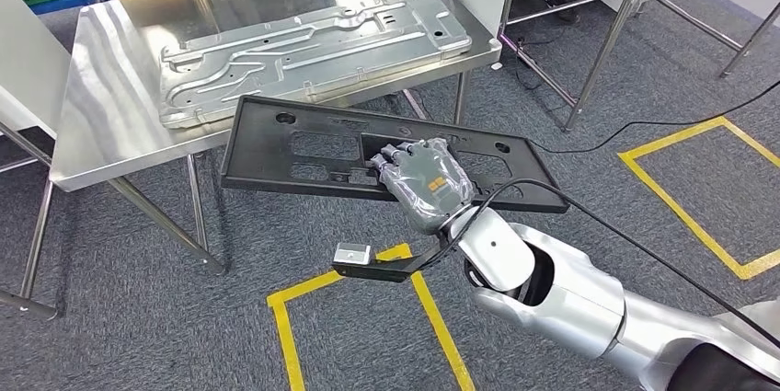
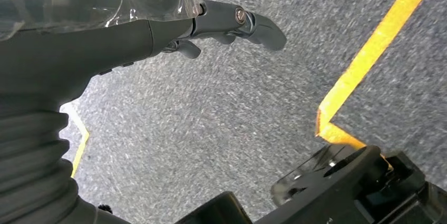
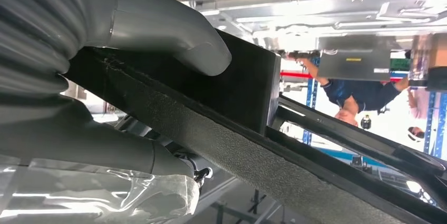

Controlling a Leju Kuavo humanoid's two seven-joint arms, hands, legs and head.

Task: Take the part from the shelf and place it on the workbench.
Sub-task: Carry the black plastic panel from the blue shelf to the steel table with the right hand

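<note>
The right hand [image 1: 425, 179] grips the black panel [image 1: 303, 147] at its near long edge, fingers hooked into a central cutout. The panel lies nearly flat, long axis left-right, above the floor just before the steel workbench [image 1: 101, 97].

The left hand [image 2: 232, 21] hangs over the carpet with fingers loosely apart, holding nothing.

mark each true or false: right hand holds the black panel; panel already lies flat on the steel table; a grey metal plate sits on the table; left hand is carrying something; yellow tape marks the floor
1. The right hand holds the black panel. True.
2. The panel lies flat on the steel table. False: it is held in the air in front of the table, over the carpet.
3. A grey metal plate sits on the table. True.
4. The left hand carries something. False: it hangs over the carpet holding nothing.
5. Yellow tape marks the floor. True.
</note>
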